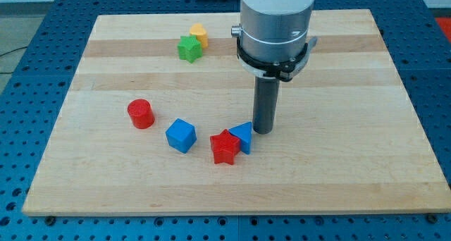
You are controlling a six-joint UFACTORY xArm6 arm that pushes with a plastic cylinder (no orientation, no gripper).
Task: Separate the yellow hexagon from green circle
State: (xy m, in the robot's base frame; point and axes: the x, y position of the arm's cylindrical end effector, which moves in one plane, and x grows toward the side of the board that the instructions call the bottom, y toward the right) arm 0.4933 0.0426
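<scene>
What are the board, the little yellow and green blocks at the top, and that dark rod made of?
The board looks like pale wood with a matte finish: grain and plank stripes show. The yellow block and the green block touching it look like solid-coloured plastic, smooth, slightly shiny. The rod ending in my tip, beside the blue triangular block, looks like dark matte metal or plastic; I can't tell which.

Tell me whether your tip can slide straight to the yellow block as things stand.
Probably yes. My tip sits by the blue wedge near the view's bottom; the board between it and the yellow block looks bare. The green block touches its near side.
</scene>
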